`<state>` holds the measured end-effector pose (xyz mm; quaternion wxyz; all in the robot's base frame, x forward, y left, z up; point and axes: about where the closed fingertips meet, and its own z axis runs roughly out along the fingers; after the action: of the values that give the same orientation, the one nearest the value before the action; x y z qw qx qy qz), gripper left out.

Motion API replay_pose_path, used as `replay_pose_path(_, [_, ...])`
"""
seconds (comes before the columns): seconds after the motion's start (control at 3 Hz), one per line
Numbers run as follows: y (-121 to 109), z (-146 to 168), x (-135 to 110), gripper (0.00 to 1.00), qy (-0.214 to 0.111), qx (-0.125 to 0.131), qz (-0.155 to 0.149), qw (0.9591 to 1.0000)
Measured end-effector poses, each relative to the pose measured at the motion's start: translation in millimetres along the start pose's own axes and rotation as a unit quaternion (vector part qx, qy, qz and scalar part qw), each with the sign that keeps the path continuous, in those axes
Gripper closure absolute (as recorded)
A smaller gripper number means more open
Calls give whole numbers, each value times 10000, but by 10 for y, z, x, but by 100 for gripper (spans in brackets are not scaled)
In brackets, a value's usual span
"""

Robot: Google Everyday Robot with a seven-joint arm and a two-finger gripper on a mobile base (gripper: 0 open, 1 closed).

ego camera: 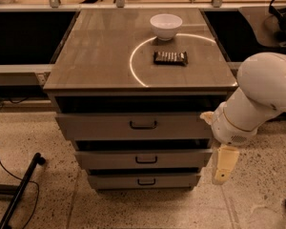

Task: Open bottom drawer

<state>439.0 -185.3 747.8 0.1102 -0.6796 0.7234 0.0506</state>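
Note:
The bottom drawer is the narrowest of three grey drawer fronts in a cabinet, lowest near the floor, with a small dark bar handle at its centre. Above it are the mid-sized drawer front and the widest top drawer front. My gripper hangs from the white arm to the right of the cabinet, beside the right ends of the lower drawers, pointing down, a little to the right of the bottom drawer and slightly above it.
On the cabinet top stand a white bowl and a dark flat packet. A dark pole and cable lie on the speckled floor at the left. Dark shelves flank the cabinet behind.

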Motion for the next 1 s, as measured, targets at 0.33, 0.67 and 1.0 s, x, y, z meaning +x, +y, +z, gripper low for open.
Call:
replay_pose_path(0.33, [34,428,67,0,89,-146,-222,9996])
replay_pose_path(0.67, [67,842,129,0,-28,-172,-526,9985])
replay_pose_path(1.0, [109,1222,149,0,-206,-112,-752,9969])
